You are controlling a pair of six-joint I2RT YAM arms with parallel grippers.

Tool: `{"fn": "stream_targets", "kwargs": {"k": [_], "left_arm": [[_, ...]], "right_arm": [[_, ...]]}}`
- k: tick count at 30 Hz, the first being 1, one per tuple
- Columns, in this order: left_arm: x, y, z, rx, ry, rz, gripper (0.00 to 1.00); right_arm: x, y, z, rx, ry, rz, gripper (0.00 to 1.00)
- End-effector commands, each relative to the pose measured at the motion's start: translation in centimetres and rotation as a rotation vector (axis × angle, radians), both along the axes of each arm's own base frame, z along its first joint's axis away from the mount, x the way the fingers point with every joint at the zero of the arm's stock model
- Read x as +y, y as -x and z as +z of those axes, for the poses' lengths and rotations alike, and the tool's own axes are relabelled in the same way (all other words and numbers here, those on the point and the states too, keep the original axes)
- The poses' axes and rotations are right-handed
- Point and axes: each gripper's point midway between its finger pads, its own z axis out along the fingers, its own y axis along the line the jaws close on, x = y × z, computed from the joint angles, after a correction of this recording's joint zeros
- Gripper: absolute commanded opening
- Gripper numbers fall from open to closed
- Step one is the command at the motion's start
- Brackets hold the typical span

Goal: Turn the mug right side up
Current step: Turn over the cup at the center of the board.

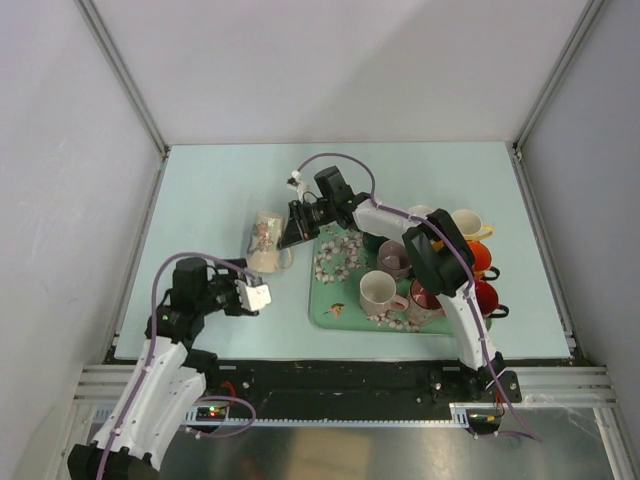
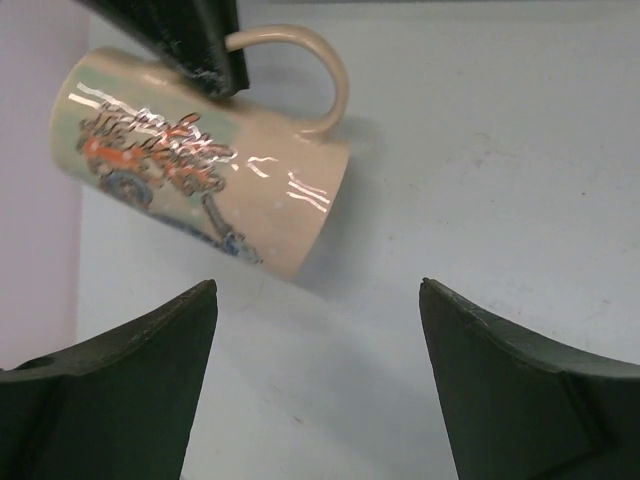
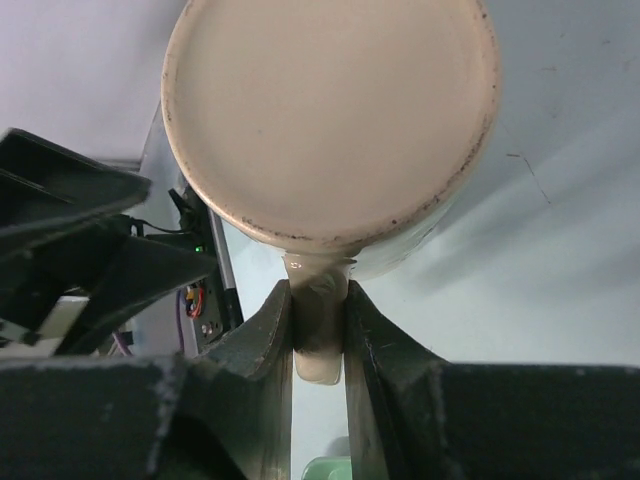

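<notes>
The mug is tall and cream with an orange and blue picture. It is tilted in the air above the pale table left of the tray, its flat base facing the right wrist camera. My right gripper is shut on the mug's handle, and its fingertips pinch the handle from both sides. My left gripper is open and empty, low over the table just in front of the mug. In the left wrist view a right finger shows at the handle, and the left jaws stand wide apart.
A green floral tray lies right of the mug. It holds several mugs, among them a white one, a red one, an orange one and a cream one. Grey walls enclose the table.
</notes>
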Motion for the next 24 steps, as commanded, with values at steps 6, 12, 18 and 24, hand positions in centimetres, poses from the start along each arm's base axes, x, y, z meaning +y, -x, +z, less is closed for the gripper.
{"fn": "stream_targets", "kwargs": {"k": [6, 12, 18, 24], "left_arm": [[-1.2, -5.1, 0.6, -0.437, -0.145, -0.098, 0.85], [-1.6, -8.0, 1.0, -0.58, -0.166, -0.068, 0.75], [-2.0, -11.4, 3.3, -0.647, -0.142, -0.001, 0.46], [-2.5, -12.6, 5.5, -0.665, -0.079, 0.037, 0.05]], "right_arm": [[0.4, 1.2, -1.9, 0.074, -0.018, 0.05, 0.0], [0.5, 1.9, -3.1, 0.093, -0.006, 0.069, 0.0], [0.7, 2.6, -3.6, 0.102, 0.008, 0.08, 0.0], [0.7, 1.7, -3.9, 0.079, 0.03, 0.045, 0.06]]}}
